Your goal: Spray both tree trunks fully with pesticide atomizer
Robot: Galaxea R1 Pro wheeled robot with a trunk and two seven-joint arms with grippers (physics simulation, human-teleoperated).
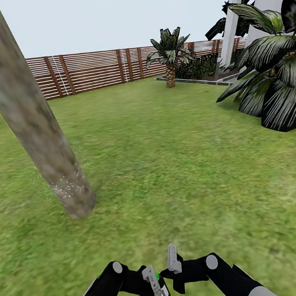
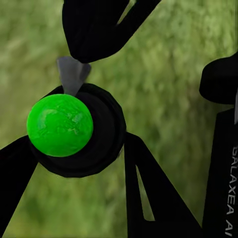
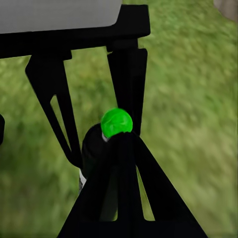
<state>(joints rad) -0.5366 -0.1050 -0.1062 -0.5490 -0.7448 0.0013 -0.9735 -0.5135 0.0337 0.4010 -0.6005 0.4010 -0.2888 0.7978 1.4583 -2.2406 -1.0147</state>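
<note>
On the grass lawn [image 1: 178,162]: grey-tan trunk [image 1: 38,129]; slat fence [image 1: 91,71] behind

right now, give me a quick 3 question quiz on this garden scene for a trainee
1. True or false: the tree trunk nearest the robot stands to the left of the arms in the head view.
2. What colour is the round cap of the atomizer seen between the left gripper fingers? A red, B green, C blue.
3. What runs along the far edge of the lawn?

Key: 1 true. 2 B. 3 a slatted wooden fence.
</note>
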